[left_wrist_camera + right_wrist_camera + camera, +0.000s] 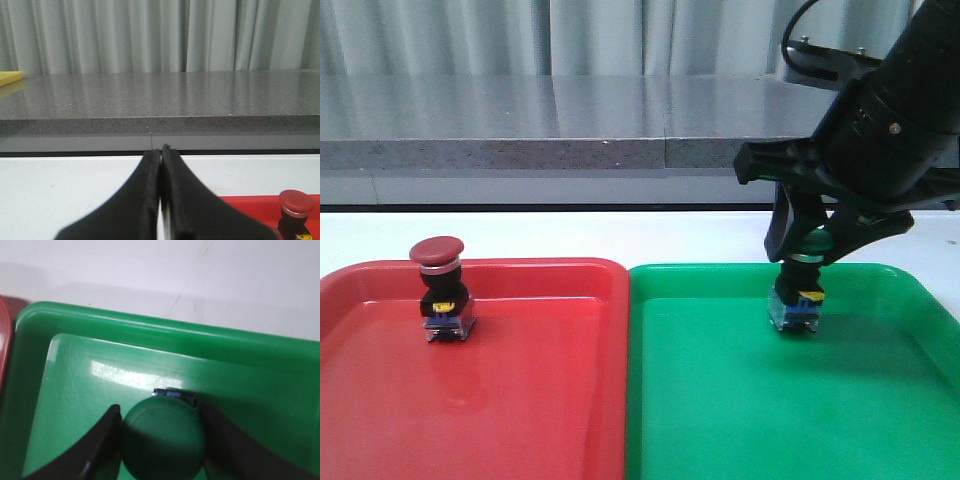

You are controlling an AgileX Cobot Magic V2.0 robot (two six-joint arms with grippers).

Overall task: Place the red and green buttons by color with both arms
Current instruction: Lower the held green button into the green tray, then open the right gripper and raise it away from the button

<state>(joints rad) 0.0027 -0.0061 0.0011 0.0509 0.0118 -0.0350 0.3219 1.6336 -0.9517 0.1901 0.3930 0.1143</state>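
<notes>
Behind, grey curtains [520,35], speckled counter [520,150].

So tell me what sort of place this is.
Probably a lab or test bench: a white table with a red tray and green tray, a grey speckled counter and pale curtains behind.

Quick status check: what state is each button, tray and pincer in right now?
Red button: upright in the red tray, free.
Green button: base down in the green tray, cap between the right pincer fingers.
Right pincer: shut on the green button.
Left pincer: shut, empty.
Red tray: holds red button.
Green tray: holds green button.
</notes>
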